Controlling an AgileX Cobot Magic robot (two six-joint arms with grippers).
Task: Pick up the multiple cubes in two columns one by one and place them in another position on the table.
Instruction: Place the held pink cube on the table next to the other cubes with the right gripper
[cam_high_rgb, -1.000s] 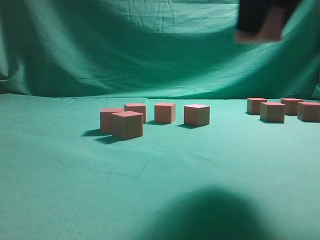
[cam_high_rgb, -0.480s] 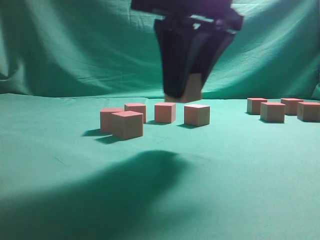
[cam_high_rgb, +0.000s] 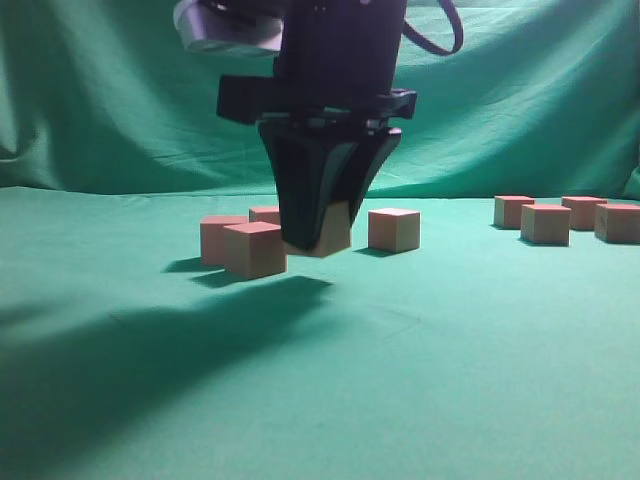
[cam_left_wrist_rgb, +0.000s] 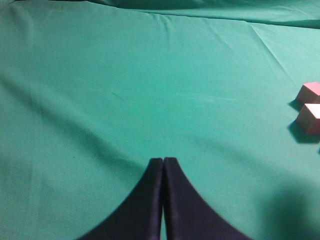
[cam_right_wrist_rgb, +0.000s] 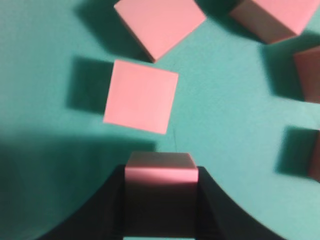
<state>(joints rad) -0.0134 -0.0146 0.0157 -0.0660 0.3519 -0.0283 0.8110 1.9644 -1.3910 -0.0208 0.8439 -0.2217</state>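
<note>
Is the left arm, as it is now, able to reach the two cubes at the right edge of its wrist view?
Probably yes. The left gripper holds nothing, fingers pressed together, and only bare table lies between it and the two cubes. It would have to open first.

Staged robot test setup rather than a home or shop, table covered in teal-green cloth, matching green cloth backdrop draped behind the table, identical pinkish cubes on the table, black robot arm above the table.
</note>
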